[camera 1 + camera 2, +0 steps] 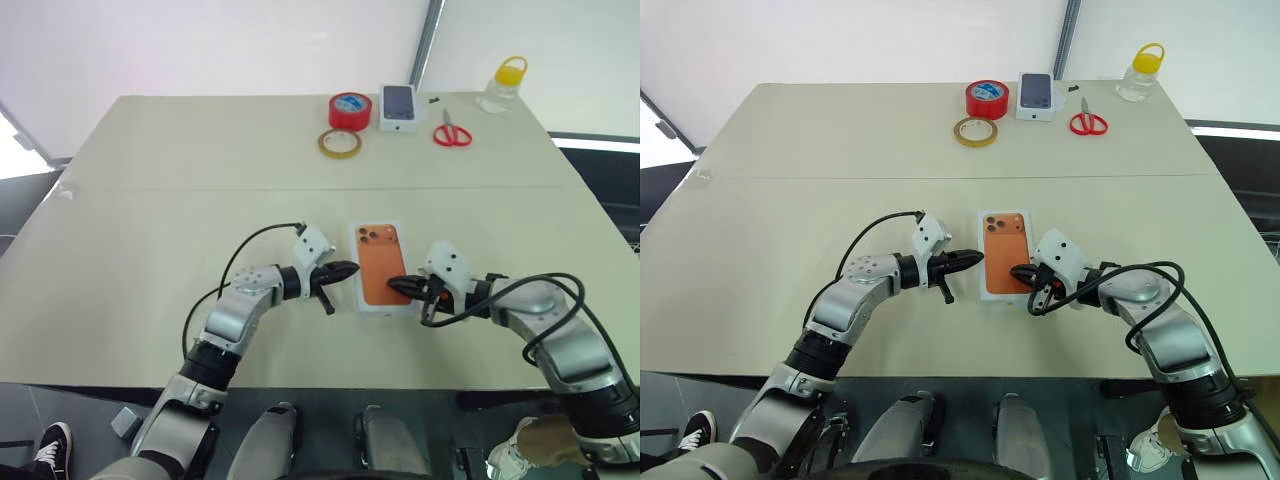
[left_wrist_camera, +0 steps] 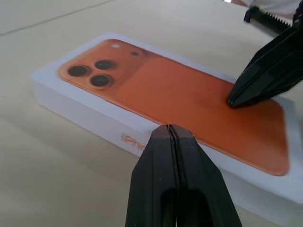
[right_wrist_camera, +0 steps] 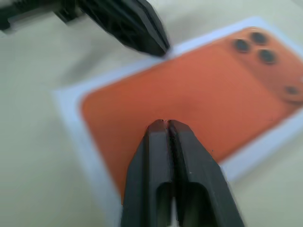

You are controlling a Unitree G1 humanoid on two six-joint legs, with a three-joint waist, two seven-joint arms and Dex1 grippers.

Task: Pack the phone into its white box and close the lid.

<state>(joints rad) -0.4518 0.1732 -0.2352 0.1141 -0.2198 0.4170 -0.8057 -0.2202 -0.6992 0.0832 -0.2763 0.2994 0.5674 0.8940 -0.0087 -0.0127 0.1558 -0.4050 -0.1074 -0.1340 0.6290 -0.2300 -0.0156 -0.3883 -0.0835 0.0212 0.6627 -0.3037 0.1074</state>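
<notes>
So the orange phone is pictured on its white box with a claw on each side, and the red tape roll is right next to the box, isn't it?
Not quite. The phone is pictured on the white box, with the left claw and right claw at either side. But the red tape roll is not next to it: the left eye view shows it at the table's far edge, beside a small white carton.

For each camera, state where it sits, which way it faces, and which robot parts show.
Left eye and right eye views: on the head, facing forward and down over the table; both arms, the left tool and the right tool flank the white box.
Left wrist view: along the left tool's shut fingers at the box's side.
Right wrist view: along the right tool's shut fingers, over the orange phone picture.
Shared: each wrist view shows the other tool.
</notes>
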